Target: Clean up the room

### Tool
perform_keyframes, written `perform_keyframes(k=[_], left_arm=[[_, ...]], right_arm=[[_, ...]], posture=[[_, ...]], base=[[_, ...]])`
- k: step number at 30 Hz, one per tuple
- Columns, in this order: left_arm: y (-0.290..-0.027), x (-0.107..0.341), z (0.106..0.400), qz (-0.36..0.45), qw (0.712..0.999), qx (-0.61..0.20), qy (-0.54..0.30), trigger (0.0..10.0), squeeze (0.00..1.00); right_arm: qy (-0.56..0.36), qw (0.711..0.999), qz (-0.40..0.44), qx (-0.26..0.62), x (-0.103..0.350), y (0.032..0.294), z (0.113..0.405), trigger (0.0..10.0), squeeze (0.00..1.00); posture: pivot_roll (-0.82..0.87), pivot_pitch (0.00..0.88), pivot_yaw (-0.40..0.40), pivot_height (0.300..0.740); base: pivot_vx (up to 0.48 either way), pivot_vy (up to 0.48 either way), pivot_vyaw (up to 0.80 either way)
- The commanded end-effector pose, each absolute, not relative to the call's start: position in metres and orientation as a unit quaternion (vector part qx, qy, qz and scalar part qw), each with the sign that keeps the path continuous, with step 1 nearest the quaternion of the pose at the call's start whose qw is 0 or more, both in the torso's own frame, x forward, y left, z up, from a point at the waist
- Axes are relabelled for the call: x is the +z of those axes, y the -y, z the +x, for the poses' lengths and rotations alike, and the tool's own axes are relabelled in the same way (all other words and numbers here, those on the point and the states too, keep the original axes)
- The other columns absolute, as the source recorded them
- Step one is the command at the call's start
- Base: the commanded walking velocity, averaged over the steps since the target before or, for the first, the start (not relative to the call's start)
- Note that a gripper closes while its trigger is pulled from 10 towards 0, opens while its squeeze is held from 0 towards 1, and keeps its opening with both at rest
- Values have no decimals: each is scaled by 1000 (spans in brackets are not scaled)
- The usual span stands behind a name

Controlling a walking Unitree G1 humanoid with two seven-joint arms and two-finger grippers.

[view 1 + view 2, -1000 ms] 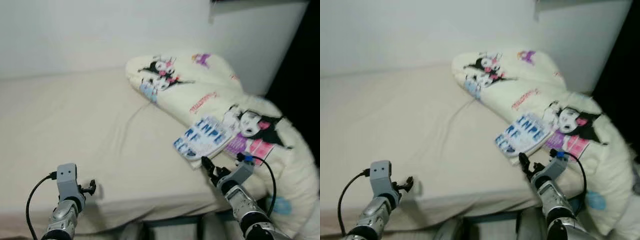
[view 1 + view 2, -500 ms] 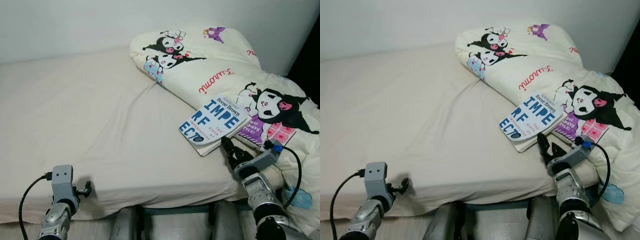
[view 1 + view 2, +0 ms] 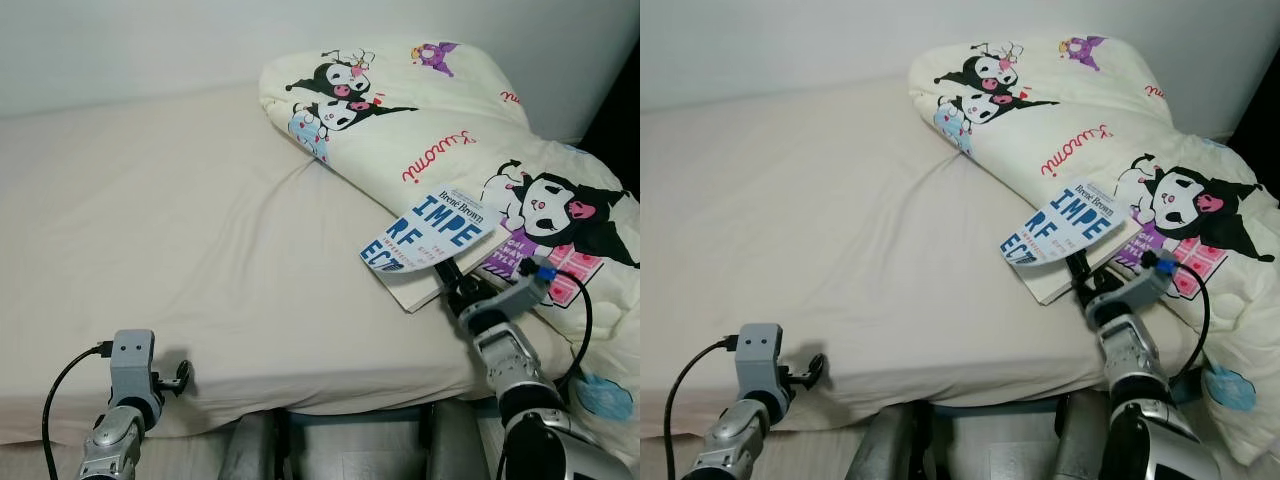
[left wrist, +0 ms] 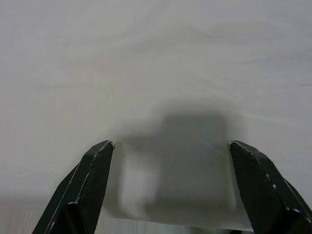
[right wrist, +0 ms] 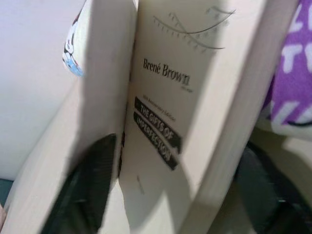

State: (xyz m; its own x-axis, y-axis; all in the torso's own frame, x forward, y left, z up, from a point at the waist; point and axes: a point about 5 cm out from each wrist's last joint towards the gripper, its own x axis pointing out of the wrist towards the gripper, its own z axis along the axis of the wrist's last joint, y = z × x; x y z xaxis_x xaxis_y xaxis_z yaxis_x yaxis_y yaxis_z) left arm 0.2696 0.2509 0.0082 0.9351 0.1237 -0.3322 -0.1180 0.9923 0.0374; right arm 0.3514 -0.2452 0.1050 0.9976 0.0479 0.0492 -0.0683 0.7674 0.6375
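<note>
A paperback book (image 3: 430, 232) with blue letters on a white cover lies at the bed's right front, half on a cream cartoon-print comforter (image 3: 440, 110). My right gripper (image 3: 450, 280) is open and pushed into the book's near edge. In the right wrist view the title page (image 5: 170, 122) sits between the two fingers (image 5: 92, 185), and the front cover is lifted away from it. Low at the mattress's front left corner, my left gripper (image 3: 180, 378) is open. The left wrist view has nothing but bare sheet between that gripper's (image 4: 170, 161) fingers.
The cream bed sheet (image 3: 180, 220) spreads flat across the left and middle. The comforter is bunched along the right side against the white wall. A grey bed frame (image 3: 340, 445) runs below the mattress edge. A dark gap (image 3: 622, 110) lies at far right.
My right gripper has moved forward from just short of the book into its near edge, and the front cover has lifted and curled up. The camera view shifted; the left gripper stays at the mattress corner.
</note>
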Motion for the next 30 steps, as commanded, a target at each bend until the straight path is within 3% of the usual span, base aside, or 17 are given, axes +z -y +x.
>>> perform_keyframes(k=[1,13,17,19,21,23,24,25,27,28,30], left_arm=[[-252,2,262,10,981,62,-183,10000,0],[-262,46,299,-12,990,95,-99,10000,0],[-269,76,318,-61,993,94,-39,10000,0],[-268,104,335,-131,990,44,20,10000,0],[-268,104,335,-131,990,44,20,10000,0],[-262,116,342,-170,985,3,42,10000,0],[-250,130,349,-215,972,-71,65,10000,0],[-250,130,349,-215,972,-71,65,10000,0],[-223,160,353,-295,920,-232,113,10000,0],[-223,160,353,-295,920,-232,113,10000,0],[-206,184,348,-333,866,-343,149,10000,0]], right_arm=[[2,937,349,30,99,241,351,0,0],[61,935,344,58,132,248,363,0,0],[80,933,332,112,145,241,367,0,0],[93,930,291,205,164,227,369,0,0],[93,930,291,205,164,227,369,0,0],[102,922,273,256,175,222,369,0,0],[110,906,240,332,193,217,364,0,0],[110,906,240,332,193,217,364,0,0],[89,858,166,478,216,208,343,0,0],[89,858,166,478,216,208,343,0,0],[30,816,115,566,217,205,323,0,0]], posture=[[97,252,159,580],[80,212,132,580],[62,188,120,580],[33,149,116,580],[33,149,116,580],[9,127,107,580],[-8,113,100,580],[-8,113,100,580],[-38,89,89,580],[-38,89,89,580],[-58,82,88,580]], base=[[0,0,0],[0,0,0],[0,0,0],[0,0,0],[0,0,0],[0,0,0],[0,0,0],[0,0,0],[0,0,0],[0,0,0],[0,0,0]])
